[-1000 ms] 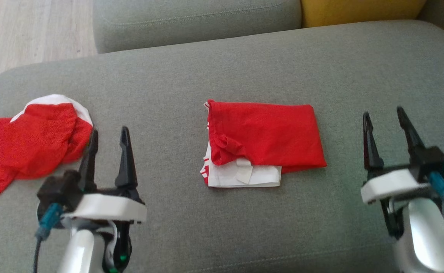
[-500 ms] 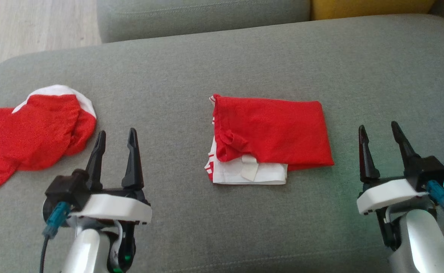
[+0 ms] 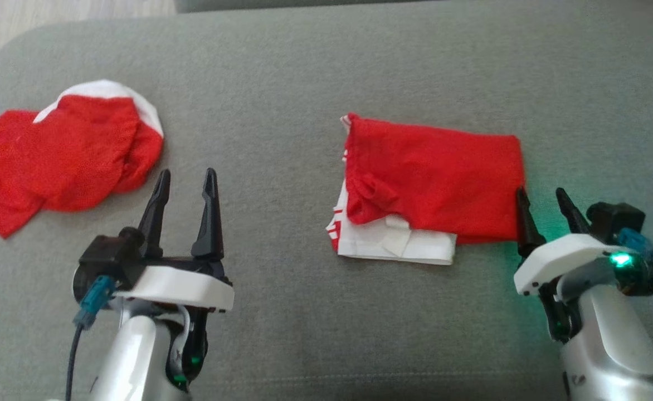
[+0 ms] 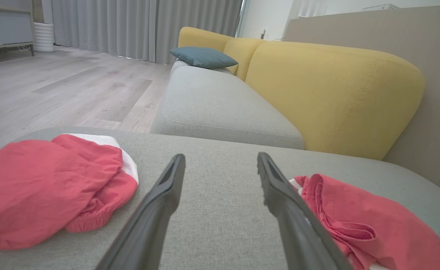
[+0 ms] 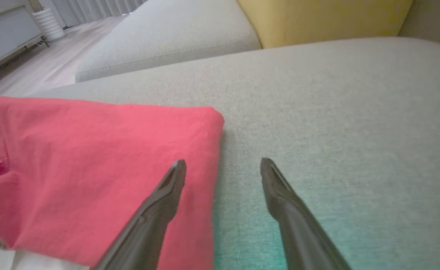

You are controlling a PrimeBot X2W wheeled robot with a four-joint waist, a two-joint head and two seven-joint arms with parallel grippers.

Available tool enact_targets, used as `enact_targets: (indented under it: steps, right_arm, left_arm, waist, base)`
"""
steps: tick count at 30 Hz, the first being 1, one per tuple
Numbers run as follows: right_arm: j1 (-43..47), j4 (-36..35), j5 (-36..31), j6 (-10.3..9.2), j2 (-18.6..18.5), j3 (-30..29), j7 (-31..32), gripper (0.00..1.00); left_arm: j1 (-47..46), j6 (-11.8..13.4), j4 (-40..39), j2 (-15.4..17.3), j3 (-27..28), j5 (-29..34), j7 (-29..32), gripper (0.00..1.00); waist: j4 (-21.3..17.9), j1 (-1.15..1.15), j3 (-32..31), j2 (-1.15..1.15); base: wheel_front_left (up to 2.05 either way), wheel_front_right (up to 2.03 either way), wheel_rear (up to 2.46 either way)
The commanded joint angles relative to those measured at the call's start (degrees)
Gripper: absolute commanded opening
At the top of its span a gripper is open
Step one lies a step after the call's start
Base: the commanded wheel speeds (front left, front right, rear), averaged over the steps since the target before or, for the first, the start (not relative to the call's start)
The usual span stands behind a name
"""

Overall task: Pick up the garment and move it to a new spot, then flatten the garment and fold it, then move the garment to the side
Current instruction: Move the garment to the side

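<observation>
My right gripper (image 3: 541, 194) stands with its jaws wide apart and nothing between them. It sits low at the right-hand edge of the folded garment (image 3: 432, 178). In the right wrist view my inner finger (image 5: 167, 195) lies over the red cloth just inside that edge, and the outer finger (image 5: 280, 195) is over bare grey fabric. I cannot tell whether either tip touches the cloth or the seat.

My left gripper (image 3: 187, 172) is also spread wide and empty. It hangs over bare cushion between the two pieces of clothing and touches neither.

The folded garment lies around the middle of the seat cushion (image 3: 304, 67). It is a red rectangle with a white layer showing under its near edge and a rumpled bit at its near left corner.

Well apart from it, close to the cushion's left edge, lies a crumpled garment (image 3: 64, 156), red with a white band along its far side.

Beyond the cushion's far edge, the left wrist view shows a second grey seat (image 4: 220, 108), a yellow backrest (image 4: 329, 93), a blue pillow (image 4: 203, 56) and a pale wood floor (image 4: 55, 86).
</observation>
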Motion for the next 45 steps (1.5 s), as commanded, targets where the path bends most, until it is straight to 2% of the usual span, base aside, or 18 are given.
enact_targets:
  steps: [1, 10, 11, 12, 15, 18, 21, 25, 27, 28, 29, 33, 36, 45]
  right_arm:
    - [-3.1, 0.4, 1.1, 0.11, -0.1, 1.4, 0.2, 1.00]
    - [-9.0, 11.3, 2.6, 0.11, -0.1, 2.3, -1.1, 0.99]
    - [-9.6, 12.3, 3.1, 0.11, -0.1, 2.8, -1.1, 0.18]
    - [-10.2, 13.1, 3.3, 0.11, -0.1, 3.4, -1.2, 0.00]
    - [-11.4, 14.4, 3.3, 0.11, -0.1, 4.2, -1.8, 0.00]
    - [-13.8, 14.7, -1.9, 0.11, -0.2, 3.7, -3.8, 0.00]
    - [-15.5, 13.5, -6.5, 0.11, -2.3, 3.0, -4.5, 0.00]
    - [-17.5, 10.9, -13.2, 0.11, -9.2, 5.0, -5.0, 0.00]
    - [-18.5, 10.2, -13.9, 0.11, -12.5, 4.9, -4.8, 0.00]
    - [-19.0, 10.1, -14.3, 0.11, -14.6, 5.0, -4.7, 0.00]
    - [-19.8, 10.1, -15.0, 0.11, -18.8, 4.6, -4.6, 0.00]
    - [-20.7, 9.9, -14.9, 0.11, -23.5, 2.4, -3.5, 0.00]
    - [-20.9, 9.1, -15.0, 0.11, -24.7, 1.1, -2.8, 0.00]
    - [-19.4, 6.8, -14.8, 0.11, -25.2, -0.9, -1.5, 0.00]
  left_arm:
    - [-2.8, -0.1, -1.5, 0.5, 1.6, 0.7, -0.3, 1.00]
    - [-3.9, -0.1, -1.6, 0.5, 1.7, 1.0, -0.3, 1.00]
    - [-4.0, -0.1, -1.6, 0.5, 1.9, 1.0, -0.3, 1.00]
    - [-4.0, -0.1, -1.7, 0.5, 2.1, 1.1, -0.3, 1.00]
    - [-4.1, -0.2, -1.7, 0.5, 2.3, 1.3, -0.3, 1.00]
    - [-4.6, -0.4, -2.0, 0.5, 2.6, 1.7, -0.3, 1.00]
    - [-4.9, -0.5, -2.3, 0.5, 2.8, 1.9, -0.3, 1.00]
    - [-5.3, -0.6, -2.7, 0.5, 2.9, 2.0, -0.3, 1.00]
    - [-5.5, -0.7, -2.8, 0.5, 2.9, 2.0, -0.3, 1.00]
    - [-5.6, -0.7, -2.8, 0.5, 2.9, 2.0, -0.3, 1.00]
    - [-5.9, -0.8, -2.7, 0.5, 2.7, 1.9, -0.3, 1.00]
    - [-6.2, -0.9, -2.8, 0.5, 2.5, 1.7, -0.3, 1.00]
    - [-6.1, -0.9, -3.0, 0.5, 3.0, 1.6, -0.3, 1.00]
    - [-5.8, -1.2, -2.9, 0.5, 3.7, 1.7, -0.3, 1.00]
  waist:
    - [1.7, 0.00, 1.6, 0.00]
    - [3.6, 0.00, 4.2, 0.00]
    - [3.5, 0.00, 4.4, 0.00]
    - [3.3, 0.00, 4.6, 0.00]
    - [2.7, 0.00, 4.8, 0.00]
    - [0.8, 0.00, 5.1, 0.00]
    - [-0.5, 0.00, 5.3, 0.00]
    - [-2.0, 0.00, 6.0, 0.00]
    - [-2.6, 0.00, 6.3, 0.00]
    - [-2.8, 0.00, 6.5, 0.00]
    - [-2.8, 0.00, 6.7, 0.00]
    - [-2.7, 0.00, 7.1, 0.00]
    - [-2.8, 0.00, 7.4, 0.00]
    - [-2.9, 0.00, 7.6, 0.00]
  base:
    - [0.00, 0.00, 0.00]
    - [0.00, 0.00, 0.00]
    - [0.00, 0.00, 0.00]
    - [0.00, 0.00, 0.00]
    - [0.00, 0.00, 0.00]
    - [0.00, 0.00, 0.00]
    - [0.00, 0.00, 0.00]
    - [0.00, 0.00, 0.00]
    - [0.00, 0.00, 0.00]
    - [0.00, 0.00, 0.00]
    - [0.00, 0.00, 0.00]
    - [0.00, 0.00, 0.00]
    - [0.00, 0.00, 0.00]
    - [0.00, 0.00, 0.00]
